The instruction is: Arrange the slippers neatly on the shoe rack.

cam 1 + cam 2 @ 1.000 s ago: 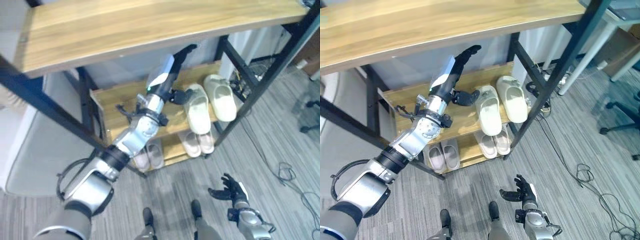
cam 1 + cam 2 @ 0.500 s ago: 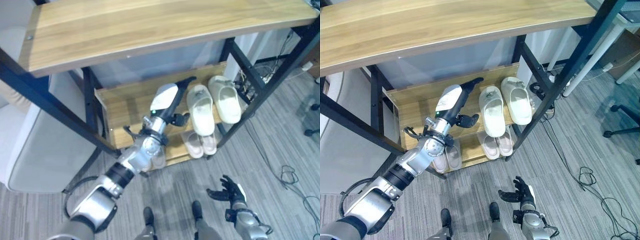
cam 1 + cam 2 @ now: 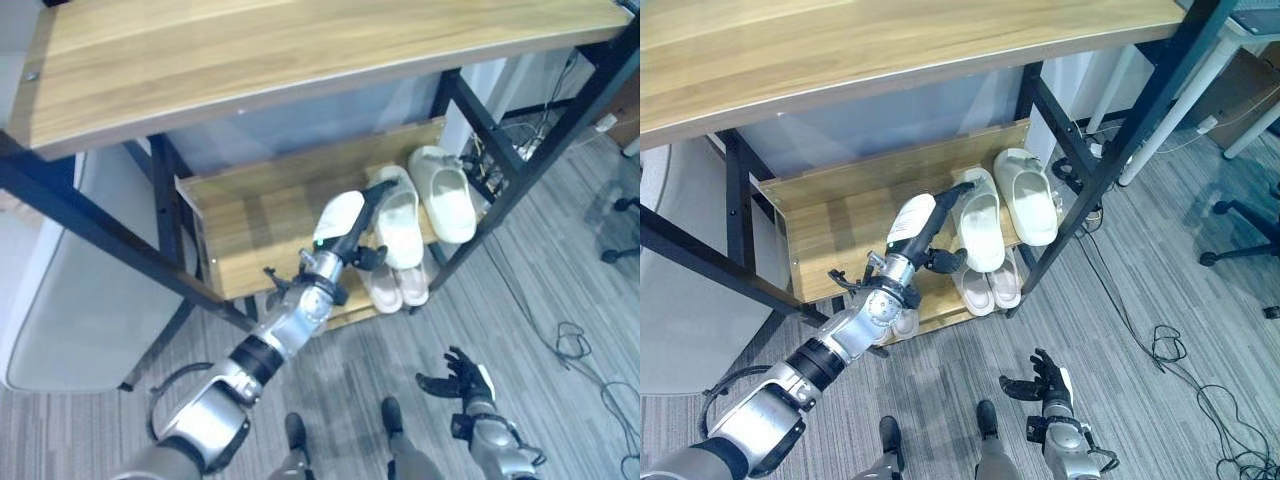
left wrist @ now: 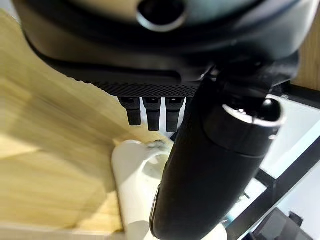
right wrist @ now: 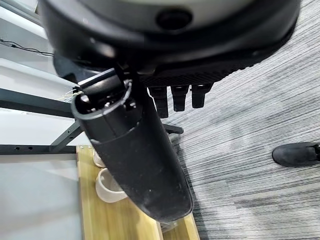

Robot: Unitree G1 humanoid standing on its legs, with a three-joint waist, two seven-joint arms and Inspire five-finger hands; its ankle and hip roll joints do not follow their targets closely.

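Cream slippers (image 3: pixel 425 205) lie paired on middle shelf (image 3: pixel 260 215) of shoe rack (image 3: pixel 1080 215), just past left robot hand (image 3: pixel 352 225), fingers straight, empty. Pink pairs (image 3: pixel 988 286) on shelf below. Right robot hand (image 3: pixel 1043 380) idle, fingers relaxed. Arranging looks nearly finished.

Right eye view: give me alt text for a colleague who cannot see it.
The left hand, fingers straight, reaches over the middle shelf beside a pair of cream slippers. Smaller pale slippers sit on the shelf below, and the right hand hangs open above the floor.

Two cream slippers (image 3: pixel 1002 208), four pale slippers (image 3: pixel 990 285) below, one shoe rack (image 3: pixel 830 210)
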